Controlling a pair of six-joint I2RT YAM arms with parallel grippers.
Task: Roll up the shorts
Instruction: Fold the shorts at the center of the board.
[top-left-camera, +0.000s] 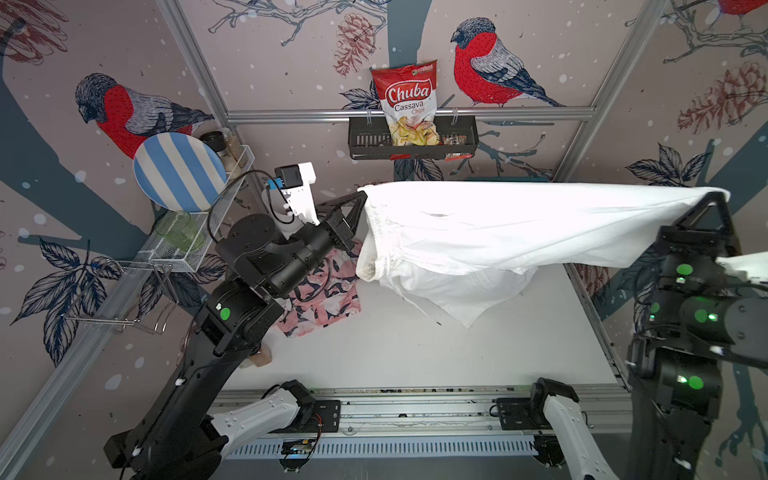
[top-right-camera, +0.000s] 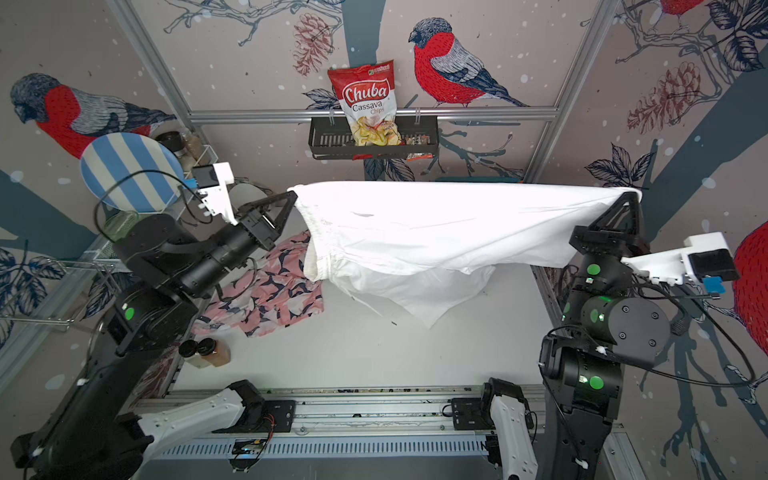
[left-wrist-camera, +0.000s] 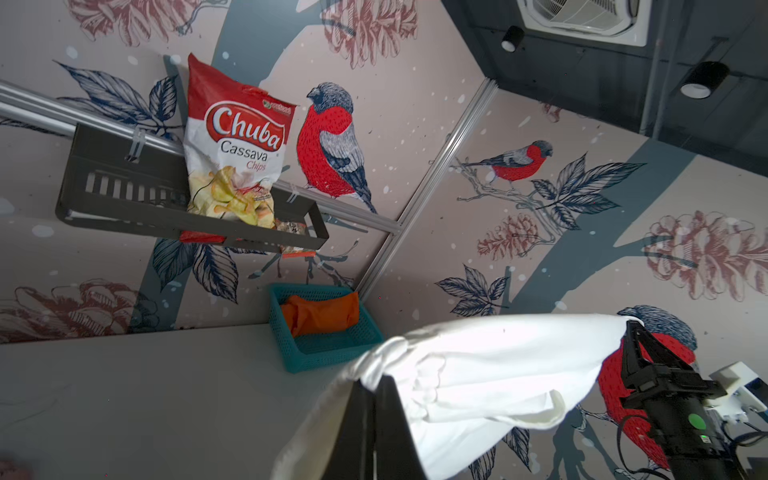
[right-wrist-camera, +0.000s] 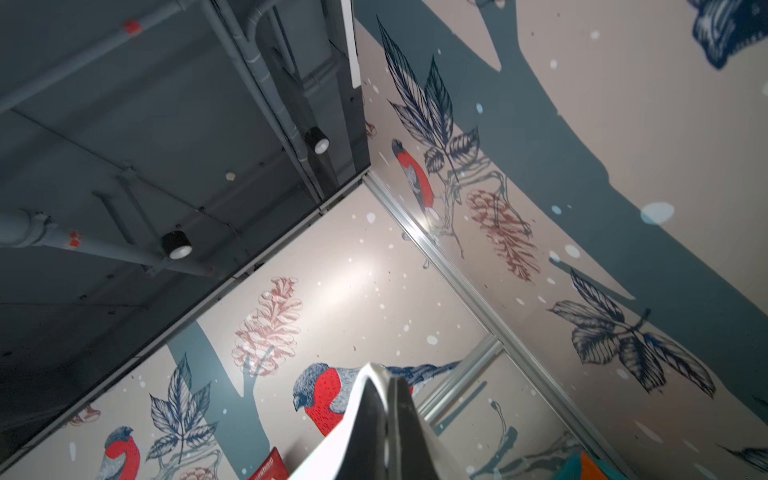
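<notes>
At far left in both top views we see a blue-and-white striped plate (top-left-camera: 178, 172) standing on edge in a wire rack (top-left-camera: 195, 253) fixed to the side wall.

Next comes the left gripper (top-left-camera: 362, 197), its jaws pressed together on the elastic-waist corner of the white shorts (top-left-camera: 498, 232). The left wrist view shows the same pinch from behind, with cloth bunched over the closed tips of the left gripper (left-wrist-camera: 376, 380).

Below that arm, the pink patterned shorts (top-left-camera: 328, 299) lie crumpled on the white table (top-left-camera: 415, 357), partly covered by the arm and just beside the hanging waistband.

The white shorts are lifted off the table and stretched almost level between the two grippers. A loose fold droops from the middle toward the tabletop; we cannot tell whether its lowest point touches.

On the back wall above them, a Chuba Cassava Chips bag (top-left-camera: 409, 104) stands in a black shelf basket (top-left-camera: 361, 141).

In the left wrist view, the orange shorts (left-wrist-camera: 322, 316) lie bundled in a teal basket (left-wrist-camera: 332, 353) at the far edge of the table, beyond the white cloth.

At right, the right gripper (top-left-camera: 714, 194) is clamped shut on the opposite end of the white shorts, at the edge of a leg. The right wrist view shows white fabric caught between the closed tips of the right gripper (right-wrist-camera: 388, 374).
</notes>
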